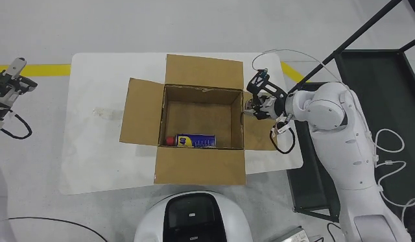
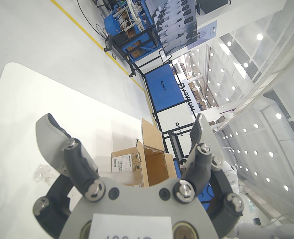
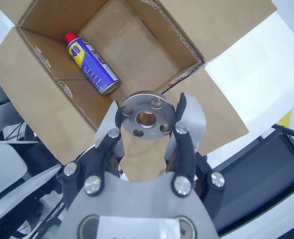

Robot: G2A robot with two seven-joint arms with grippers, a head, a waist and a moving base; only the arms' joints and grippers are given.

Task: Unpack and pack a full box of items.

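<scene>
We have the right gripper [image 3: 149, 111] hanging above the right-hand flap of the open box [image 1: 201, 70], just outside its right wall, with its jaws clamped across the rim of a round metal flange [image 3: 150, 133], held tilted so that its drilled face looks back toward the palm. Inside the box a spray can [image 3: 92, 64] lies on its side against the wall nearest us. Its long axis runs left to right along that wall, the red cap points to our left, and the rest of the floor beyond it is bare cardboard. What matters for us next is this: the bare floor lies to the left of the jaws, across the right wall, and on the far side of the can. If the flange is going in, we judge that it should cross that wall and come down on the far half, well apart from the can. If it is coming out, the bench [image 1: 97, 80] to our right is closest. The left gripper [image 2: 123, 128] sits off the left edge of the bench, jaws apart and holding nothing. It is well apart from the box, so the right arm is much the nearer.
</scene>
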